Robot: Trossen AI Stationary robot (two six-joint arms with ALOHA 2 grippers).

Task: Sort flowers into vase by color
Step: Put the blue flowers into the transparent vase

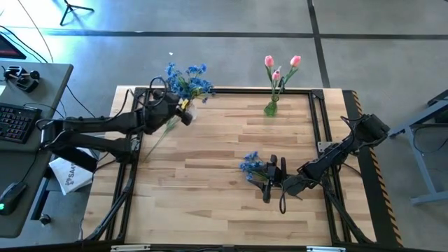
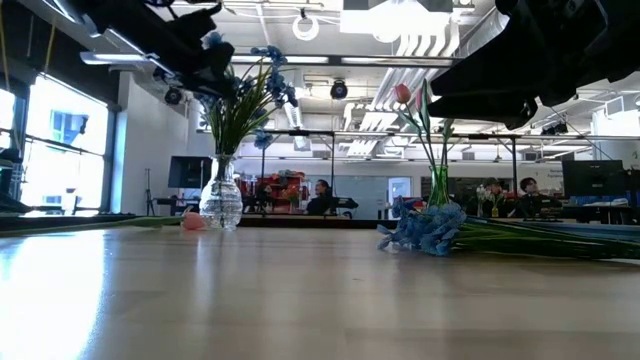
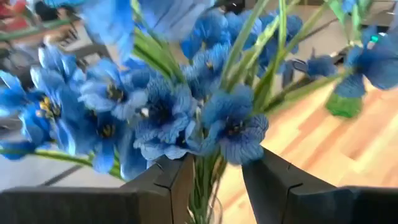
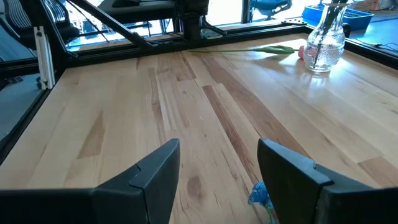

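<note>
A clear glass vase [image 2: 221, 203] at the far left corner holds blue flowers [image 1: 187, 78]. My left gripper [image 1: 183, 112] is closing at that bunch, its fingers on either side of the green stems [image 3: 204, 183] just below the blossoms. A green vase [image 1: 271, 108] at the far edge holds pink tulips [image 1: 281, 64]. More blue flowers [image 1: 252, 165] lie flat on the table, blossoms toward the left, stems [image 2: 560, 238] running right. My right gripper [image 1: 269, 183] is open and well above them, with one blue blossom [image 4: 260, 194] by its finger. My left gripper stands around the blue flowers' stems [image 3: 200, 193] above the glass vase's mouth. The stems run close to one finger [image 3: 177, 183]. I cannot tell whether that finger touches them.
A single pink tulip [image 4: 301, 51] lies on the table beside the glass vase [image 4: 323, 38], its stem [image 4: 249, 51] along the left edge. A black frame [image 1: 322, 119] borders the tabletop. Bare wood [image 1: 217, 140] lies between the two arms. A desk with a keyboard [image 1: 14, 119] stands left.
</note>
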